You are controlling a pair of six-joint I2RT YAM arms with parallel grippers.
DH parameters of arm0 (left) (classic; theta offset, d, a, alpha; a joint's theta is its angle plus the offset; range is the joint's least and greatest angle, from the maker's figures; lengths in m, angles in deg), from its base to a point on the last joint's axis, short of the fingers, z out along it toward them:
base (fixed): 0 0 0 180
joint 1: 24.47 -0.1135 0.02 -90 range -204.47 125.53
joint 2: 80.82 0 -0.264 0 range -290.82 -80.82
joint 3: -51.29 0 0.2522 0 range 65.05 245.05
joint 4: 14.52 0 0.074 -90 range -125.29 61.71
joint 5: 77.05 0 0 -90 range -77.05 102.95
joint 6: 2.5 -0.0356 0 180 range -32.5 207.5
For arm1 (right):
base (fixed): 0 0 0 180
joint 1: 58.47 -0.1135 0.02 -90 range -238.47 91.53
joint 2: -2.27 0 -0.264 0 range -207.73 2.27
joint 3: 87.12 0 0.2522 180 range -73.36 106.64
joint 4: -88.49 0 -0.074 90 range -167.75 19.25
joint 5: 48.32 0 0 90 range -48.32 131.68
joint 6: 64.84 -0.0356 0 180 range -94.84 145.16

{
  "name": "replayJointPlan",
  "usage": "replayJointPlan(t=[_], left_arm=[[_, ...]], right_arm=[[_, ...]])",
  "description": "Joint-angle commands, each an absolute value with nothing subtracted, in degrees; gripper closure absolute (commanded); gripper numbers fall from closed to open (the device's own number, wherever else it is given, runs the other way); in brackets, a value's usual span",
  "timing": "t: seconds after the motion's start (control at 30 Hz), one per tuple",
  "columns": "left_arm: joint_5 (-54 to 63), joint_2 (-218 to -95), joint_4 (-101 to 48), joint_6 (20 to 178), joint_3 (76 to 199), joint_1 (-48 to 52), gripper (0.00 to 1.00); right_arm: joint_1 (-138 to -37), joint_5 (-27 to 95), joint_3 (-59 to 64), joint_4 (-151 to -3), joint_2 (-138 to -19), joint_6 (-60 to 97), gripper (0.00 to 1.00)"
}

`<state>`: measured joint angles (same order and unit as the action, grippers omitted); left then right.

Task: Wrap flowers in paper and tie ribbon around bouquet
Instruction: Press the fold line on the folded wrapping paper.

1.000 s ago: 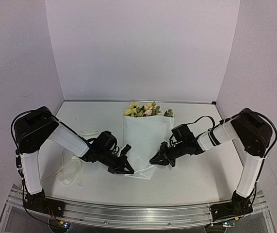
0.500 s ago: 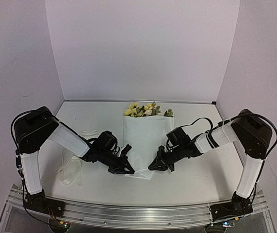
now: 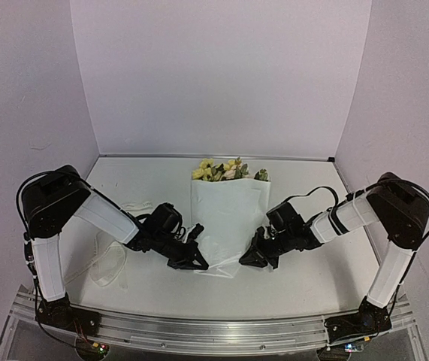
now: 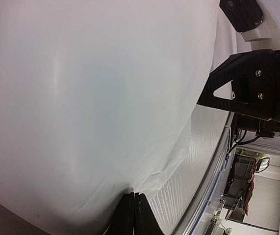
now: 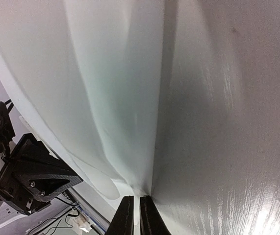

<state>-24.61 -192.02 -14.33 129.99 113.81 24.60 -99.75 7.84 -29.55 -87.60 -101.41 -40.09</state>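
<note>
The white paper [image 3: 225,218] lies folded over the flowers [image 3: 222,171], whose yellow and cream blooms stick out at its far end; the stems are hidden. My left gripper [image 3: 200,264] is shut on the paper's near left corner, and the sheet [image 4: 81,98] puckers at the fingertips [image 4: 134,197]. My right gripper [image 3: 244,259] is shut on the paper's near right edge, with a fold of paper [image 5: 125,98] running into the thin gap at its tips [image 5: 134,199]. The sheer ribbon [image 3: 109,265] lies looped on the table at the left, apart from both grippers.
A white table [image 3: 312,278] carries everything, with lilac walls at the back and both sides. A metal rail [image 3: 214,331] runs along the near edge. A small white scrap or ribbon end [image 3: 133,204] lies beside the left forearm.
My right gripper has dropped slightly toward the near edge, then shifted a little right, still at the paper's lower right edge. The left arm and the flowers have not moved.
</note>
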Motion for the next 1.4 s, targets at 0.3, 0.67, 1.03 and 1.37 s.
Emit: replayJointPlan(t=[0.3, 0.67, 1.03, 1.37], left_arm=[[-20.41, -190.29, -20.53, 129.58, 119.69, 25.72, 0.93], [-20.20, -193.39, -21.04, 129.78, 125.13, 28.24, 0.93], [-16.21, -185.67, -25.36, 127.70, 126.71, 28.35, 0.82], [-3.34, -174.27, -35.27, 126.33, 125.38, 23.02, 0.67]], right_arm=[[-93.73, 11.46, -31.03, -79.33, -96.09, -37.54, 0.91], [-90.88, 10.91, -30.63, -70.28, -90.95, -33.17, 0.89], [-91.08, 14.12, -30.85, -61.34, -84.72, -28.68, 0.81], [-92.33, 18.23, -28.88, -54.39, -81.34, -23.84, 0.61]])
